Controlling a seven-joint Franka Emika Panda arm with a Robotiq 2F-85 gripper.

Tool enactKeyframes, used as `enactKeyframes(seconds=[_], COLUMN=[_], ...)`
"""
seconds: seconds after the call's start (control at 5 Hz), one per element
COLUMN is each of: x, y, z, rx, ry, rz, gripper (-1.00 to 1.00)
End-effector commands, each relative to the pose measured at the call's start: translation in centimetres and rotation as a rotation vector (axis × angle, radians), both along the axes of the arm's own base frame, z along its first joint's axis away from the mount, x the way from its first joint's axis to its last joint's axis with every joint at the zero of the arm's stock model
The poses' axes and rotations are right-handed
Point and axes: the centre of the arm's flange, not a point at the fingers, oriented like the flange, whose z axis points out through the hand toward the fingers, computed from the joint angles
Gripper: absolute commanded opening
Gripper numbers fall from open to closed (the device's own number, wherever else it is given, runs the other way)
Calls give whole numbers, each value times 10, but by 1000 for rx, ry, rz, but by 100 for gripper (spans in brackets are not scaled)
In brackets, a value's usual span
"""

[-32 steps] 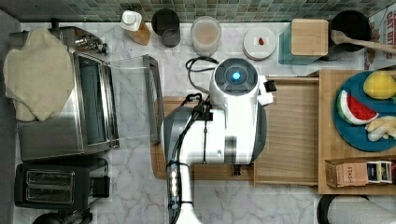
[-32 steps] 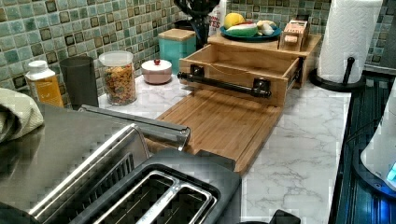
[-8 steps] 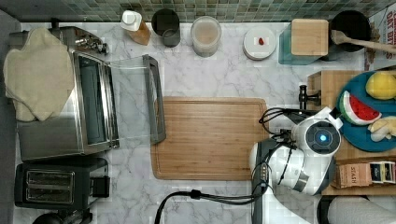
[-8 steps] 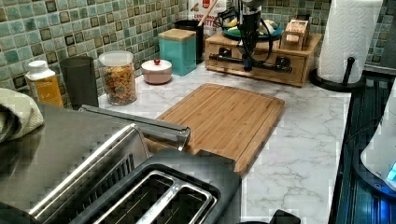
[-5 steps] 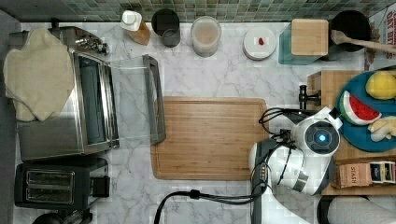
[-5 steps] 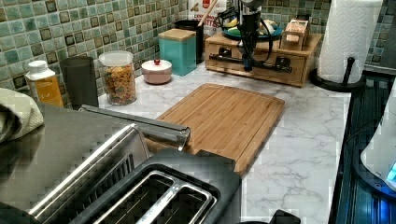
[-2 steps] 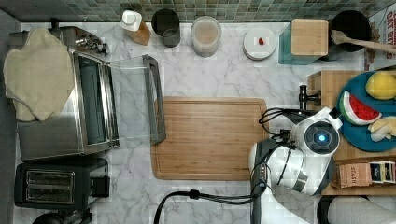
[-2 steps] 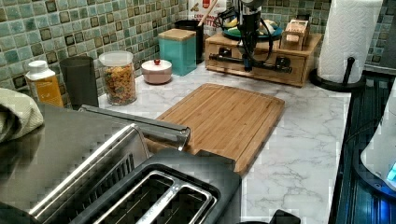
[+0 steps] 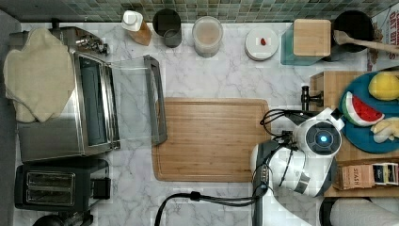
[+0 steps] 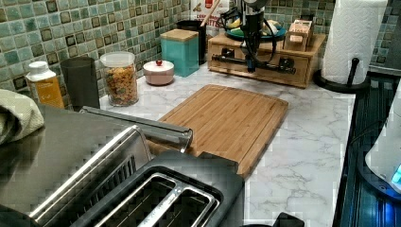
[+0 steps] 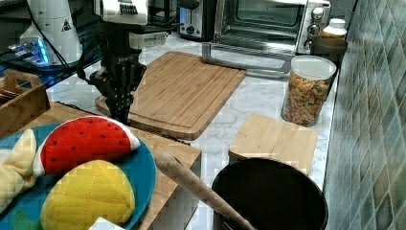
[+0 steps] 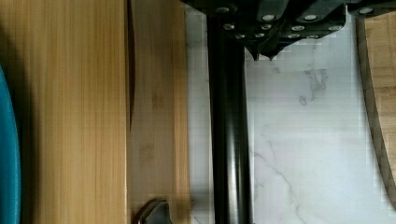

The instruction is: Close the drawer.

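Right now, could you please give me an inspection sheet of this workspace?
Surface: white marble counter; bamboo cutting board lies flat, bare.
Job's things: drawer pushed in, front panel flush with its wooden stand; black bar handle across the front.
Clutter: open toaster oven, toaster, cloth, jars along the tiled wall, teal plate with toy food on the stand.
Grippers: gripper at the handle; fingers' state unclear.
Cables: black cable trails over the counter from the arm.
Surroundings: paper towel roll beside the stand.
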Motion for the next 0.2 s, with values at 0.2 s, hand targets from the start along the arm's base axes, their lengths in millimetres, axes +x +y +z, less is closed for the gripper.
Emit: enactKeyframes(seconds=[0.2], x=[-41], y=[-136], z=[81], rx=[-142], ry=[-158], rz=[-241], gripper=[-100])
